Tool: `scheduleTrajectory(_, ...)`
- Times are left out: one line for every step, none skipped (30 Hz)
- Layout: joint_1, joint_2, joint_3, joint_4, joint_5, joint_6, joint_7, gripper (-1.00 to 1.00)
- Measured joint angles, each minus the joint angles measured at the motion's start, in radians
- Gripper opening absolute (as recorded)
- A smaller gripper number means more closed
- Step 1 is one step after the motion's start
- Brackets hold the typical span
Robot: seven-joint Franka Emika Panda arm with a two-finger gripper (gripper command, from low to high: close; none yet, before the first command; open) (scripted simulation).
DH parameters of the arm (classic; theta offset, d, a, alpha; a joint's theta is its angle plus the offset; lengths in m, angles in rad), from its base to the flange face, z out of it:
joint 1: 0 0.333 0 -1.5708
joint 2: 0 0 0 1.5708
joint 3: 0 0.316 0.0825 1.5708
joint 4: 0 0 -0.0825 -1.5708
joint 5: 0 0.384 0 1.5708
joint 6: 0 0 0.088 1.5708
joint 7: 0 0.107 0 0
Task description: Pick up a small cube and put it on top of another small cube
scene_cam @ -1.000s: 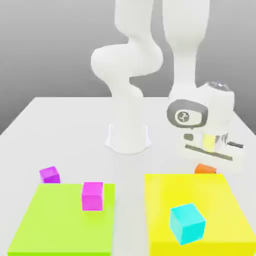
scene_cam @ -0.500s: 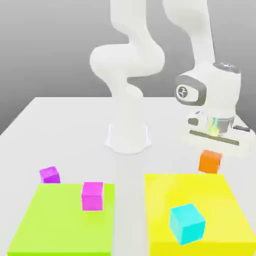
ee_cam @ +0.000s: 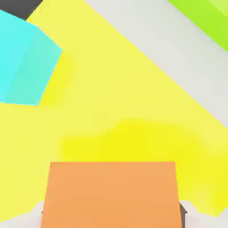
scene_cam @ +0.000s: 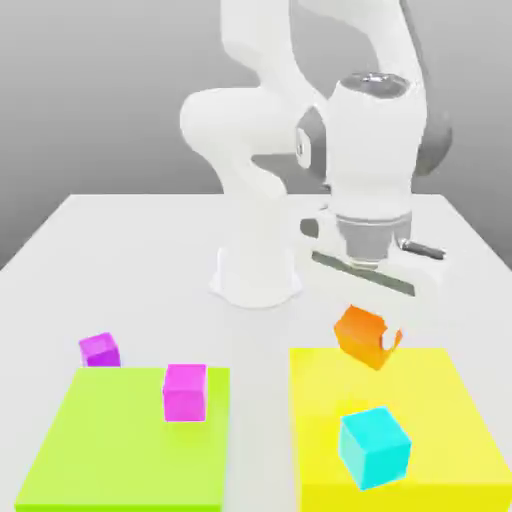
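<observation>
i am looking near first: the cyan cube (scene_cam: 375, 447) is sitting on the glossy yellow mat (scene_cam: 440, 400), a thick square slab, with the lime mat (scene_cam: 100, 440) beside it carrying a magenta cube (scene_cam: 185, 391). just above the yellow mat's far edge, my end effector (scene_cam: 367, 335) is gripping the small orange cube (scene_cam: 364, 335), now lifted off the table (scene_cam: 130, 260) and tilted, where a second ago it was resting behind the mat. so the pick looks done and i am carrying it toward the exterior view's left. the small purple cube (scene_cam: 100, 350), my likely target, is waiting on the white table. all the cubes are plain, matte, sharp-edged solids.
</observation>
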Motion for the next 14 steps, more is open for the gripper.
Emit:
scheduleTrajectory(-0.032, -0.012, -0.034, 0.014, -0.008, -0.025, -0.022, -1.0)
scheduleTrajectory(-0.06, -0.024, -0.07, 0.027, -0.018, -0.048, -0.042, -1.0)
scheduleTrajectory(-0.087, -0.036, -0.105, 0.042, -0.025, -0.072, -0.064, -1.0)
scheduleTrajectory(-0.122, -0.046, -0.135, 0.048, -0.043, -0.095, -0.076, -1.0)
scheduleTrajectory(-0.157, -0.051, -0.154, 0.039, -0.074, -0.114, -0.071, -1.0)
scheduleTrajectory(-0.184, -0.049, -0.16, 0.022, -0.108, -0.122, -0.054, -1.0)
scheduleTrajectory(-0.199, -0.03, -0.163, 0.011, -0.127, -0.105, -0.044, -1.0)
scheduleTrajectory(-0.207, -0.004, -0.164, 0.002, -0.138, -0.077, -0.038, -1.0)
scheduleTrajectory(-0.211, 0.027, -0.164, -0.005, -0.144, -0.042, -0.035, -1.0)
scheduleTrajectory(-0.213, 0.06, -0.164, -0.012, -0.148, -0.004, -0.032, -1.0)
scheduleTrajectory(-0.214, 0.094, -0.164, -0.018, -0.149, 0.035, -0.032, -1.0)
scheduleTrajectory(-0.214, 0.12, -0.164, -0.023, -0.149, 0.066, -0.032, 1.0)
scheduleTrajectory(-0.214, 0.12, -0.164, -0.023, -0.149, 0.066, -0.032, 1.0)
scheduleTrajectory(-0.214, 0.12, -0.164, -0.023, -0.149, 0.066, -0.032, 1.0)
